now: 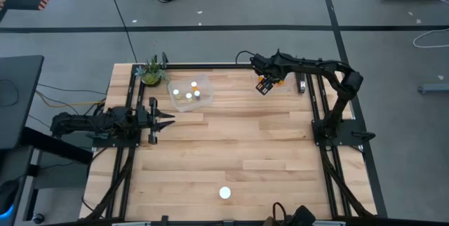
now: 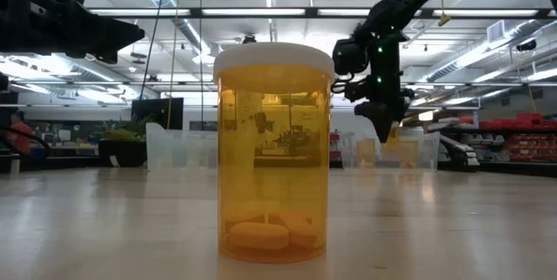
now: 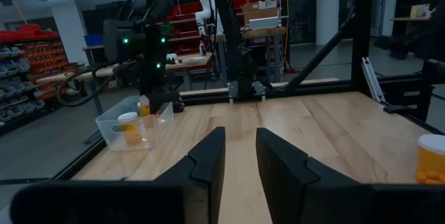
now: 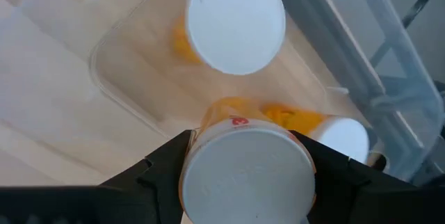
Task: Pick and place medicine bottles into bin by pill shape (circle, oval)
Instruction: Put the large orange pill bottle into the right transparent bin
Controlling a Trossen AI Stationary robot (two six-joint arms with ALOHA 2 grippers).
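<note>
My right gripper (image 1: 265,84) is shut on an orange medicine bottle with a white cap (image 4: 247,175). It hangs over a clear bin (image 4: 118,71) at the table's far side. That bin holds one bottle standing upright (image 4: 236,22) and one lying on its side (image 4: 334,133). A second clear bin (image 1: 189,92) at the far left holds several bottles. One orange bottle (image 1: 224,193) stands alone near the front edge, with oval pills at its bottom (image 2: 265,232). My left gripper (image 1: 165,119) waits mostly closed at the table's left. My right gripper pinches the bottle between its two fingers, one on each side of its upper part just below the white cap (image 4: 208,137). The fingers point down from above. The bottle hangs upright, lifted clear, over the clear bin.
A potted plant (image 1: 151,71) stands at the far left corner beside the left bin. Black frame rails run along the table's left and right sides. Bare wood lies between the bins and the lone bottle at the front.
</note>
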